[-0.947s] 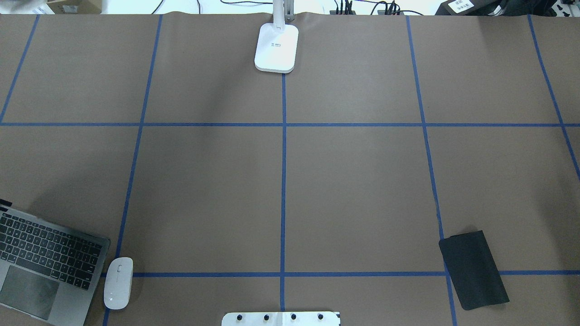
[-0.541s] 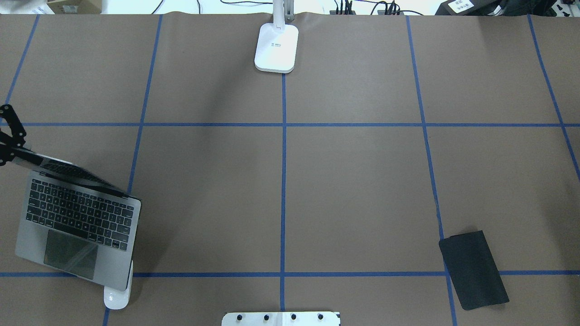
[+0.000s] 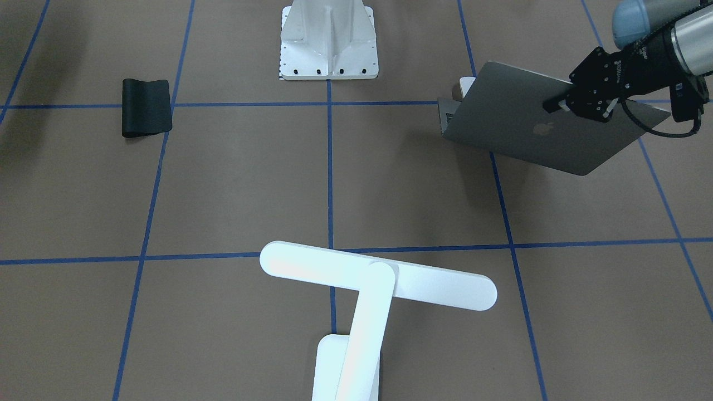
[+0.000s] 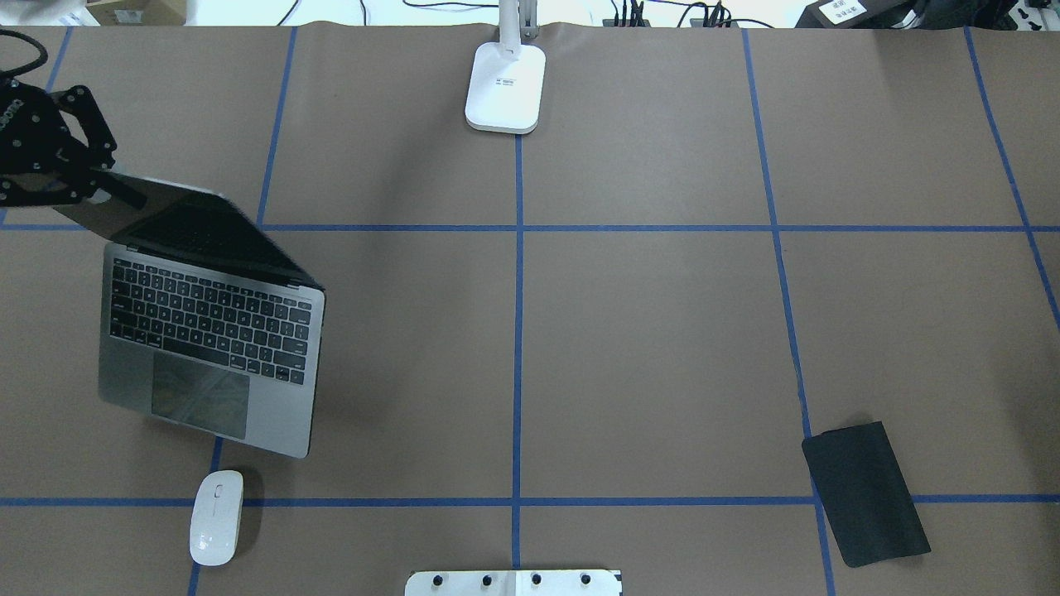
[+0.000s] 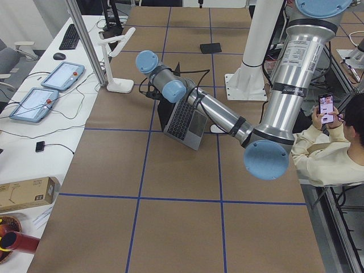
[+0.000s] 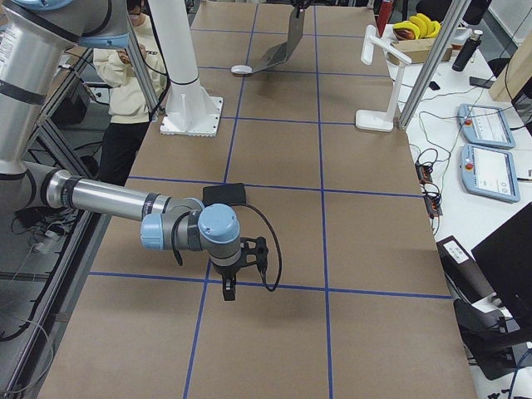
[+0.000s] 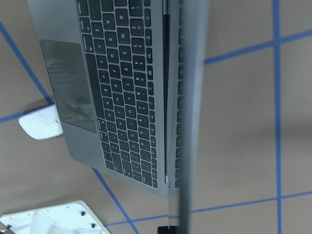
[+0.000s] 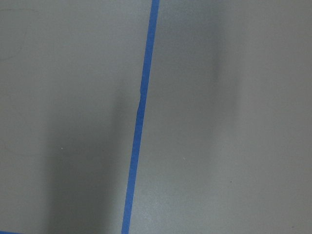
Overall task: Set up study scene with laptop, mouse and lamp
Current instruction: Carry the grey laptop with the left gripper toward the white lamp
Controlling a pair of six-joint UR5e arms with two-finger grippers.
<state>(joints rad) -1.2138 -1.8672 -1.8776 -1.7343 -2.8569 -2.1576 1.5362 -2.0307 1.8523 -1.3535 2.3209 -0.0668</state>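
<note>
The open grey laptop (image 4: 211,331) hangs tilted just above the table's left side. My left gripper (image 4: 106,186) is shut on the top edge of its lid (image 3: 535,131), and the left wrist view looks along the lid at the dark keys (image 7: 126,92). The white mouse (image 4: 216,517) lies on the table near the laptop's front corner, apart from it. At the far middle edge stands the white lamp (image 4: 506,87), its bar head (image 3: 379,275) level. My right gripper (image 6: 237,270) hovers over bare table, and it is open.
A black mat (image 4: 865,492) lies at the near right. The white bolted pedestal (image 4: 513,582) stands at the near middle edge. Blue tape lines divide the brown table. A person (image 5: 335,151) sits beside the robot's base.
My left gripper has carried the laptop by its lid away from the near left corner, farther up the table and rightward. The mouse, briefly covered by the laptop, shows fully again.
</note>
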